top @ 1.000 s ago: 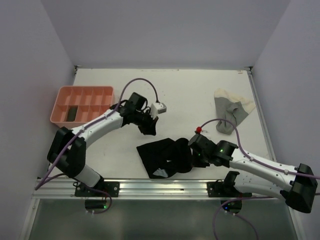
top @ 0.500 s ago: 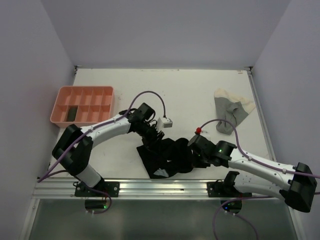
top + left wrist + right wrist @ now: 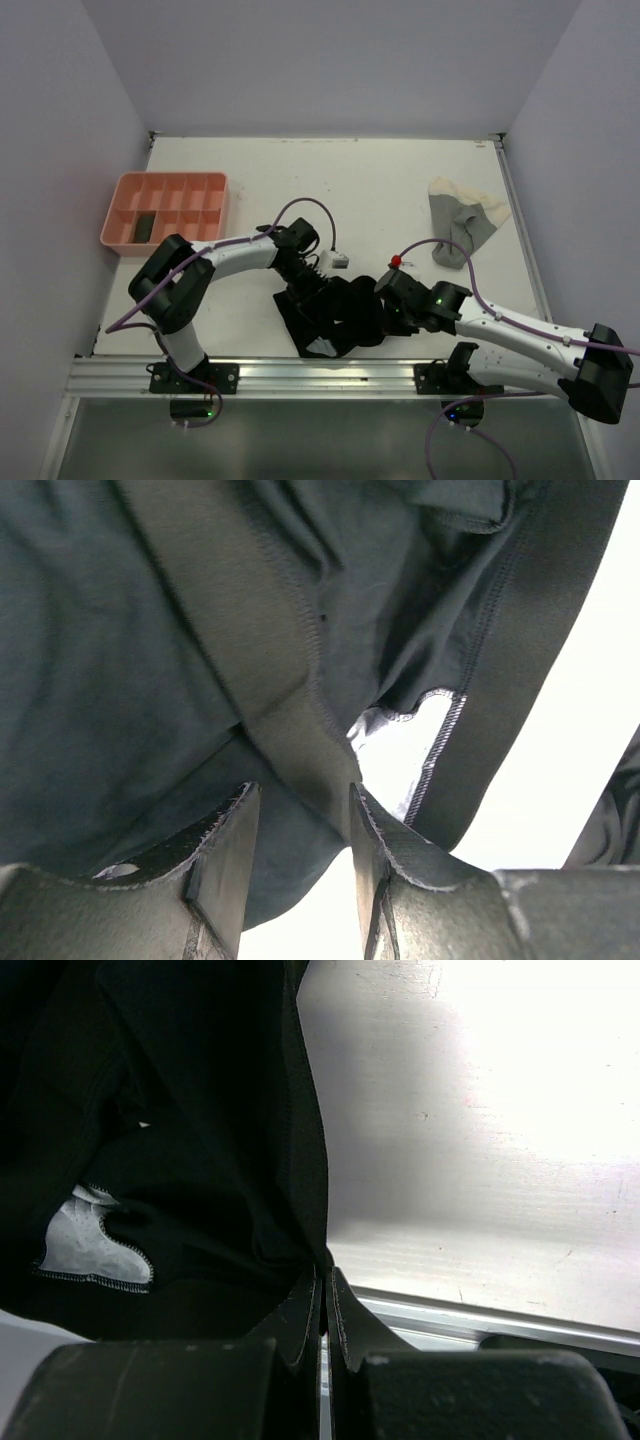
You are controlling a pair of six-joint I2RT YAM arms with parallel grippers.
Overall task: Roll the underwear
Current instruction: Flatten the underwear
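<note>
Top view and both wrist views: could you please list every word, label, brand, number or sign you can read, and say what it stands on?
None: no readable text in any view.
The black underwear, the cream underwear and the pink tray show no print, label or number.
Any markings on the arms are too small to read.

This is a robotics lab test cell. Two white-and-black robot arms, the left arm (image 3: 235,250) and the right arm (image 3: 520,335), are bolted to an aluminium rail (image 3: 330,372), and purple cables (image 3: 300,202) loop off them. Beyond the rail lies a plain white worktop (image 3: 380,180), boxed in by bare pale walls (image 3: 330,60) at its back and both sides.
</note>
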